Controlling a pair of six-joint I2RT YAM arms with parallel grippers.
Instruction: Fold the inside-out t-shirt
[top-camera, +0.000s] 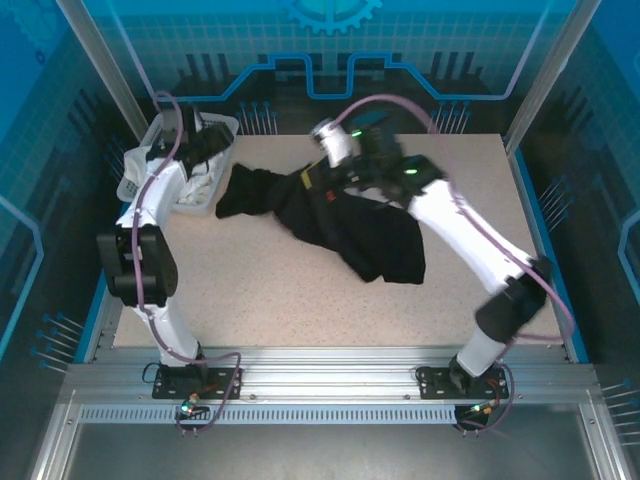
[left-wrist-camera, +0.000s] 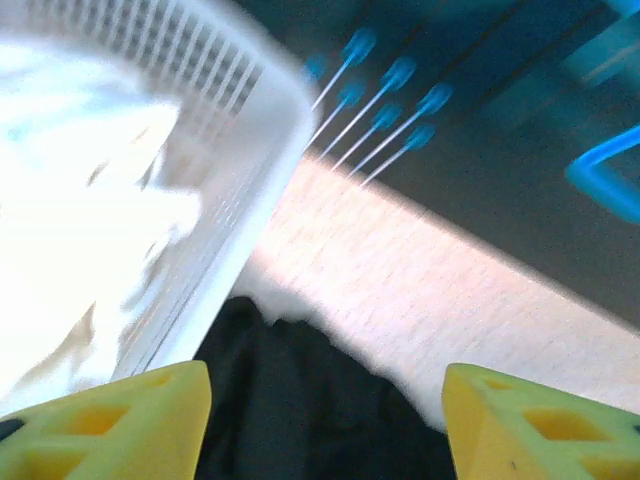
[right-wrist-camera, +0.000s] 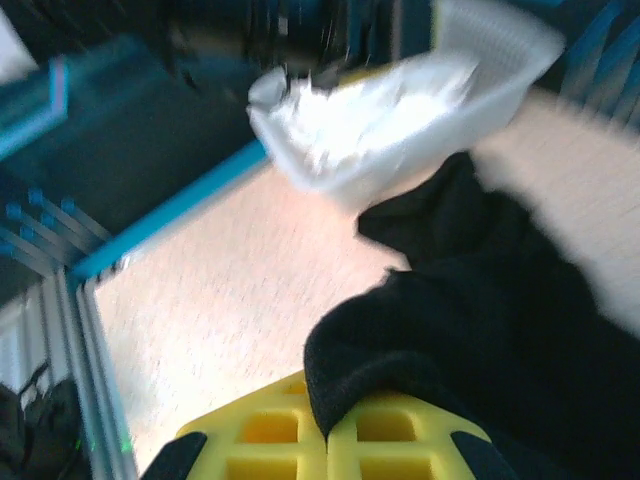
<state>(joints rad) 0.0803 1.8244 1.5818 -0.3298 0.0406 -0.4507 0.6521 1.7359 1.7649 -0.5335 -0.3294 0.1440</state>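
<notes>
While the right gripper (right-wrist-camera: 327, 428) pinches the black t-shirt (top-camera: 345, 230), bunched mid-table and trailing toward the white basket (top-camera: 227, 124) at ten o'clock, the left gripper (left-wrist-camera: 325, 405) gapes empty. It should probably take that trailing end, then spread the cloth flat.

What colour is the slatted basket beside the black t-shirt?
White. The basket shows best in the left wrist view.
</notes>
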